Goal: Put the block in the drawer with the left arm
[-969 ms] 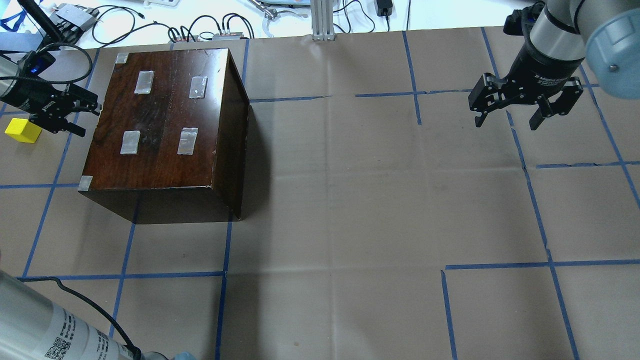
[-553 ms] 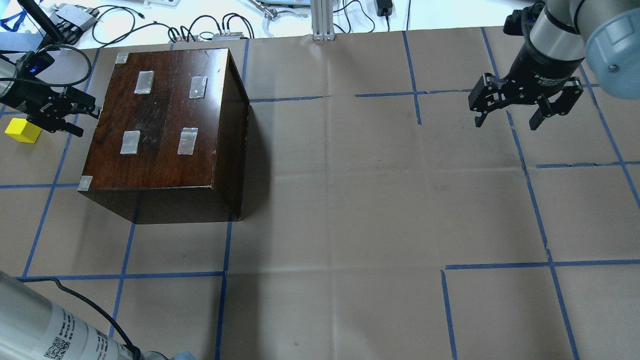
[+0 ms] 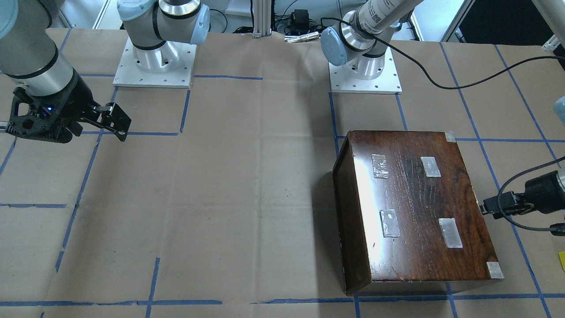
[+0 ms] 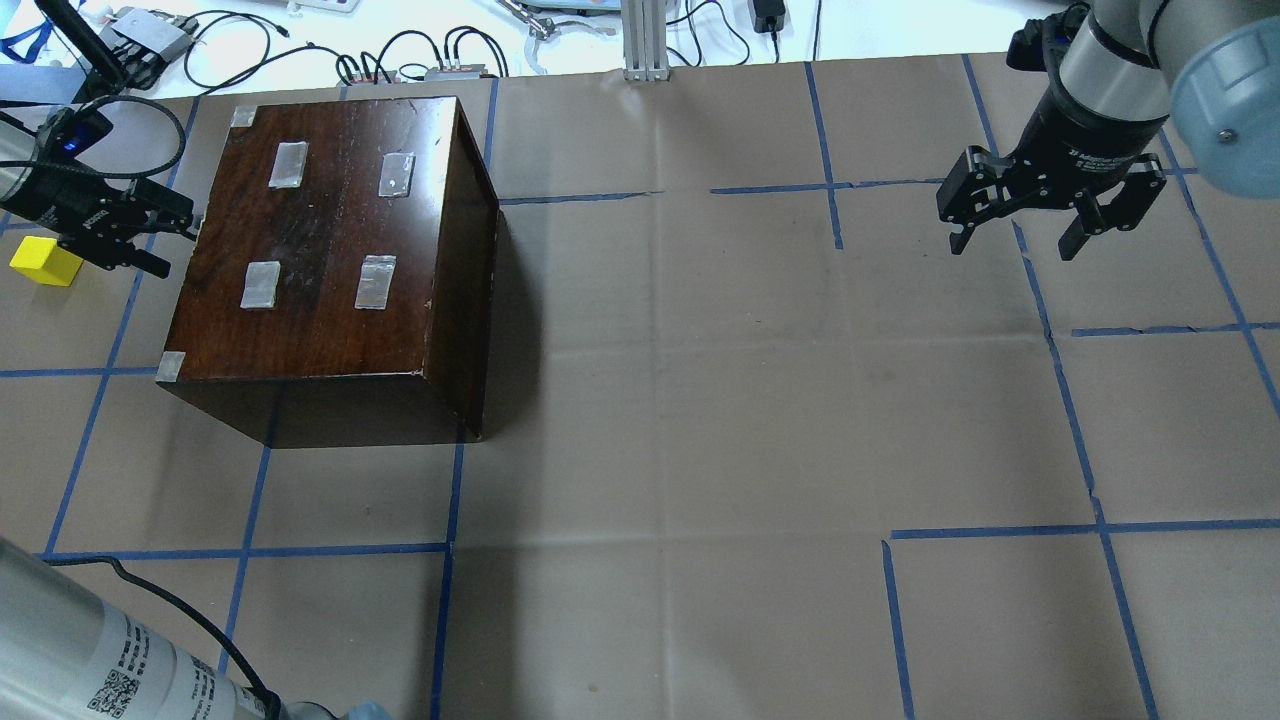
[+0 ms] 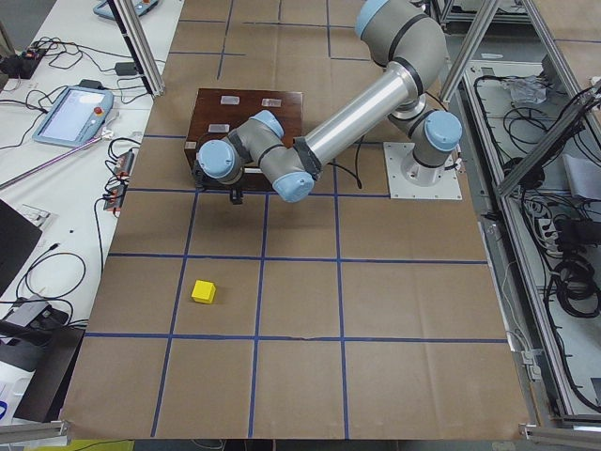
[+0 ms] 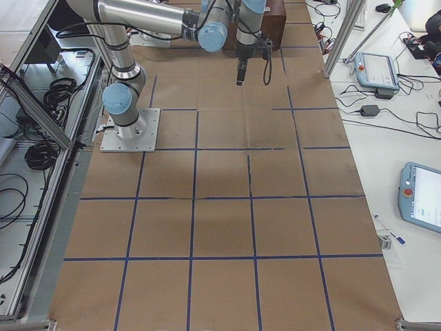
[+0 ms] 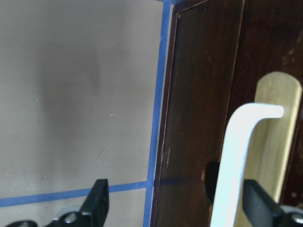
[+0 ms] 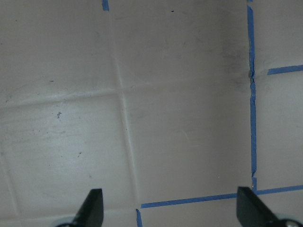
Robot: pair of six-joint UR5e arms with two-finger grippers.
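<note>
Both jaws of the left gripper (image 4: 170, 238) are standing apart, empty, at the handle (image 7: 239, 156) of the box (image 4: 320, 230), drawer apparently shut; block (image 4: 45, 262) is lying on the table (image 4: 700, 400) nearby. Off-centre handle is risking slippage.

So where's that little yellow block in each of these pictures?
Front-facing: block, a sliver at the right edge.
Overhead: block at far left, left of the box.
Exterior left: block lower left, on its own.
Exterior right: not in it.
Left wrist: not in it.
Right wrist: not in it.
Shared landmark: the dark box, absent only from the right wrist view.
</note>
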